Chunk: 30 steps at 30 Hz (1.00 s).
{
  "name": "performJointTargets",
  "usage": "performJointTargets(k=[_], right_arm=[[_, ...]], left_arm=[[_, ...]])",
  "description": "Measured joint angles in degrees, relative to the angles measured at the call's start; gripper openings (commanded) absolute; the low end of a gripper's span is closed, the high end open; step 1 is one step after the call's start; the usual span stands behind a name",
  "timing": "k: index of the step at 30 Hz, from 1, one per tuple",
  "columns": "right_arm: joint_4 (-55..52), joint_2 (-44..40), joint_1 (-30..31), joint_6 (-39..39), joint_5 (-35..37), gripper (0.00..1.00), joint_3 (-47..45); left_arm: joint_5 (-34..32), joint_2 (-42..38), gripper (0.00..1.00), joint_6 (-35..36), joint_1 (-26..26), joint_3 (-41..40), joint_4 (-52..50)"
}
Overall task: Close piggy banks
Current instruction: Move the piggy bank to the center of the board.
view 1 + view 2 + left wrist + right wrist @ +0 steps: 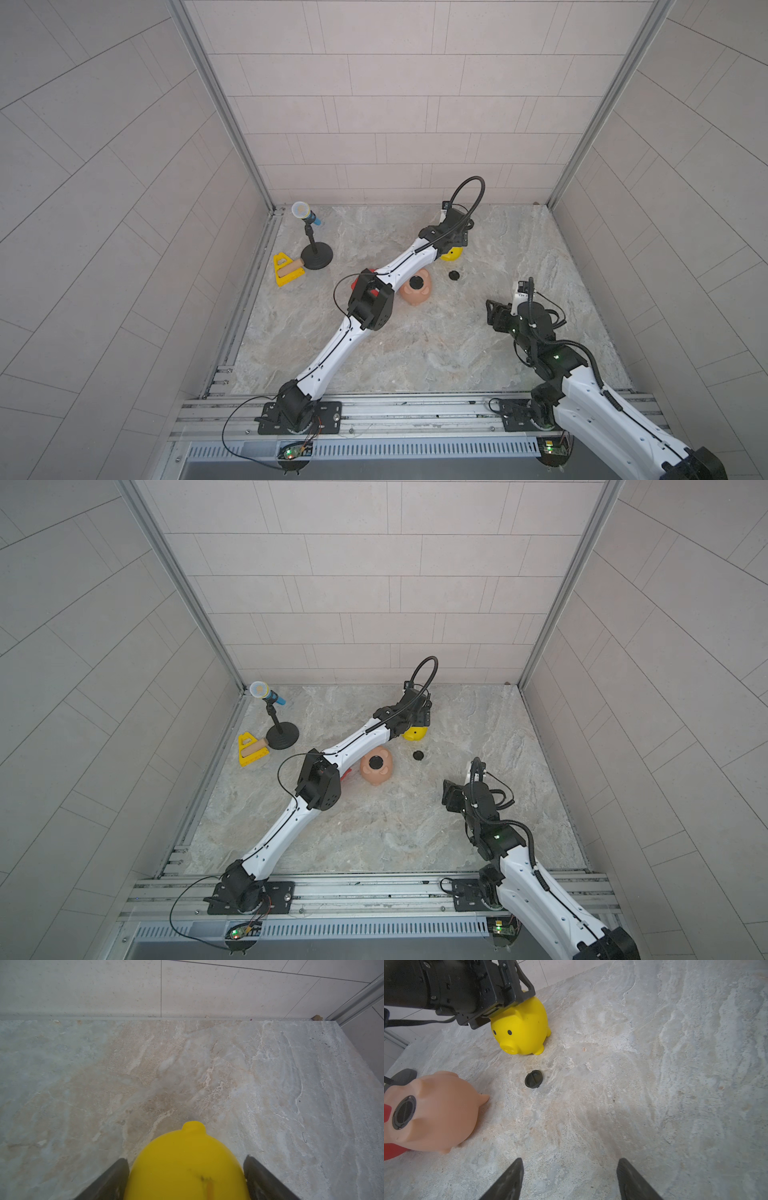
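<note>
Left gripper [186,1159]: fingers [116,1176] spread wide, 1 on each side of the yellow piggy bank [187,1167]. They sit right against its flanks, but I can't tell if they squeeze it or only straddle it. The pig stands upright on its feet on the table [457,353], with the gripper coming down over its back. Its belly is hidden, so I can't tell if it is capped. In the right wrist view its snout points toward the right gripper.

Right gripper [569,1180]: fingers apart, nothing between them, over bare table, well apart from every pig.

1 loose black cap [534,1079] lies flat on the table ahead of the right fingertips. It is between them and the yellow pig, touching nothing, and it shows in both top views.

The peach-pink piggy bank [436,1109] is ahead of the right fingers and off toward the left arm's side. It is tipped over with its belly turned up, and a black plug [404,1112] is seated in its belly hole.

The red piggy bank [392,1151] is just past the peach one, farther from the right fingers. It is mostly hidden under the left arm's elbow, so its state is unclear.

Far from both sets of fingers, by the left wall, are a microphone on stand [309,237] and a yellow triangular toy [286,270].
</note>
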Motion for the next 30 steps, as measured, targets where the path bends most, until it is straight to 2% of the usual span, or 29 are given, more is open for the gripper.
performJointTargets(k=[15, 30], right_arm=[[-0.48, -2.93, 0.0, 0.0, 0.55, 0.72, 0.0], [-2.03, -5.31, 0.0, -0.02, 1.62, 0.72, -0.59]], left_arm=[[-0.79, -3.58, 0.9, -11.06, -4.81, -5.4, -1.84], [-1.2, -15.5, 0.9, -18.71, -7.89, -24.61, -0.87]])
